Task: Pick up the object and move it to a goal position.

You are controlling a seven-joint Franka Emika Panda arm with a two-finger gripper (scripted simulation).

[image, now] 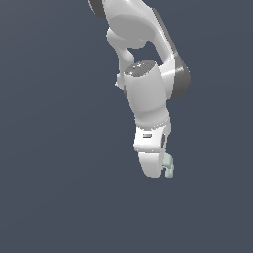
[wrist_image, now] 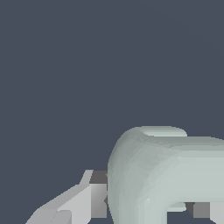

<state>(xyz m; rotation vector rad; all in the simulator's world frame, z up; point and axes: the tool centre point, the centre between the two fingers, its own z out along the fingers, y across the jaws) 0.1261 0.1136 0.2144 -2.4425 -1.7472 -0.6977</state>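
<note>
The object (image: 169, 165) is a small pale grey-green lumpy piece at the lower tip of my white gripper (image: 159, 170), on the exterior view's right side of the hand. In the wrist view the object (wrist_image: 166, 175) fills the space between the two fingers: one finger's pad (wrist_image: 98, 199) touches its side and the other finger (wrist_image: 205, 210) shows on its far side. The gripper is shut on the object. My fingertips are hidden behind the hand in the exterior view. No goal marker shows in either view.
The white arm (image: 148, 94) comes down from the top of the exterior view. Behind everything is a plain dark blue-grey surface (image: 49, 148) with no visible edge or other object.
</note>
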